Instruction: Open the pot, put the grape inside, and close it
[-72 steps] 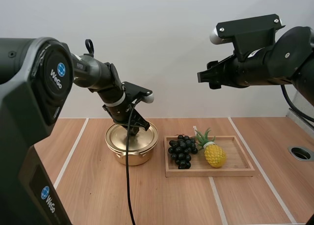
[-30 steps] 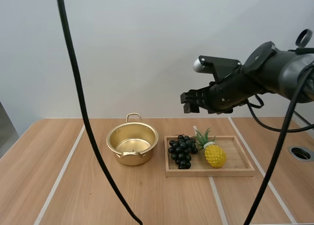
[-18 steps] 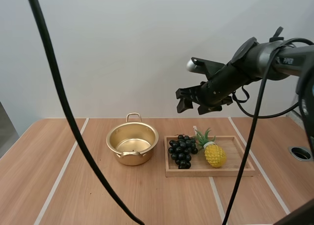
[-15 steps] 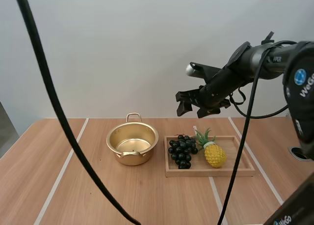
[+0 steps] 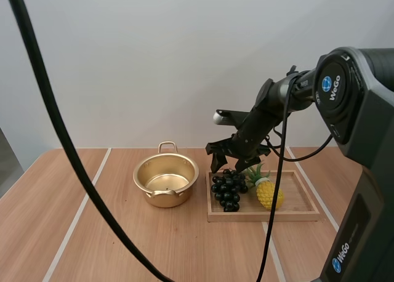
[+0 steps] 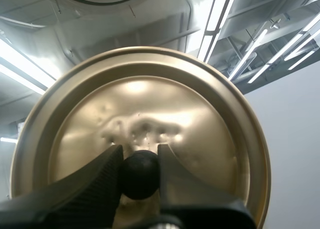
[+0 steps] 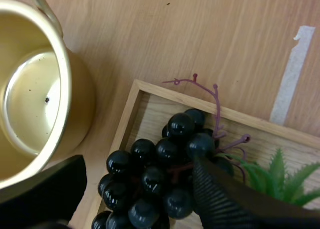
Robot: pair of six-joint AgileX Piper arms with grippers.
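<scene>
Right now my left tool [image 6: 139, 161] is pinched on the knob [image 6: 140, 175] of the lid [image 6: 150, 99], so the pot [image 5: 165, 199] sits open on the surface [image 5: 123, 245], just left of the wooden tray [image 5: 265, 216]. The grapes [image 5: 227, 193] lie at the tray's left end, beside a toy pineapple [image 5: 269, 194]. My right tool [image 5: 226, 166] hangs just above the bunch, spread wide. I judge this the pick-up step: next I lower, close on the bunch, and carry it left into the pot.

"WeGo" on right arm [image 5: 360, 94]
</scene>
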